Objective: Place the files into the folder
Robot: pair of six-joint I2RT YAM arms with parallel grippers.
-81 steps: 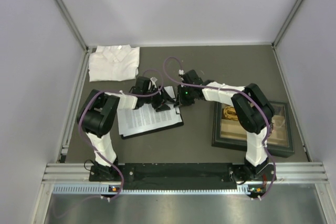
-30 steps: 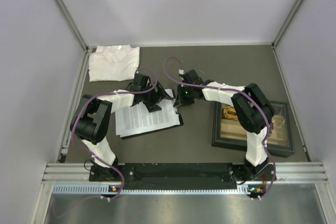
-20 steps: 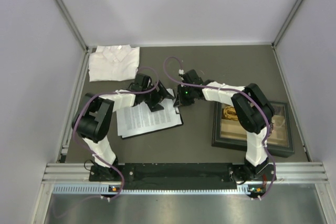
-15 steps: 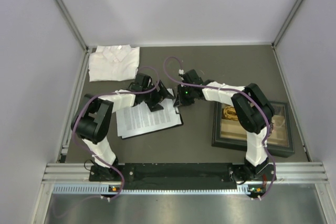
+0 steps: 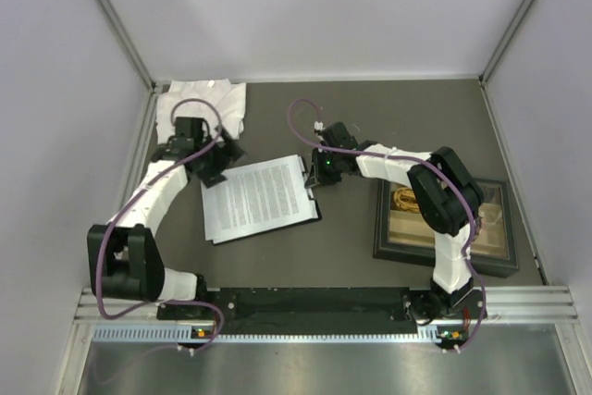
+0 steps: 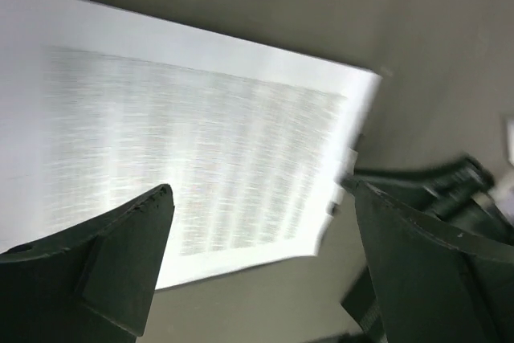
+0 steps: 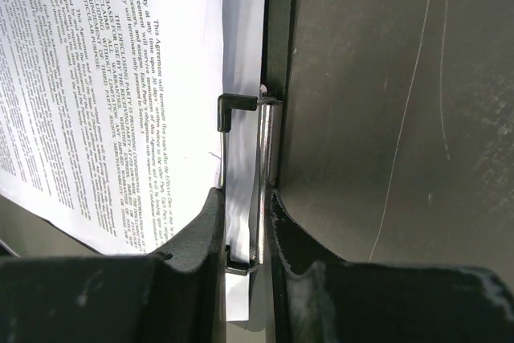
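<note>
The files (image 5: 257, 199) lie as a white printed stack on the black folder (image 5: 270, 229), of which only a thin dark edge shows. My right gripper (image 5: 313, 177) is shut on the folder's silver clip (image 7: 262, 142) at the stack's right end. In the right wrist view both fingers (image 7: 202, 234) pinch the clip lever, with the files (image 7: 120, 78) to the left and the folder's edge (image 7: 281, 38) beside it. My left gripper (image 5: 225, 162) hangs open at the stack's far left corner, holding nothing. Its wrist view shows the blurred files (image 6: 185, 142) beyond the left gripper (image 6: 261, 198).
A folded white shirt (image 5: 199, 104) lies at the back left, right behind my left wrist. A dark-framed tray (image 5: 490, 238) of small items sits at the right, partly under my right arm. Metal frame rails border the dark table.
My left arm has swung left, off the files' top end toward the shirt, and its jaws have opened wider. The right gripper still pinches the clip, unmoved.
</note>
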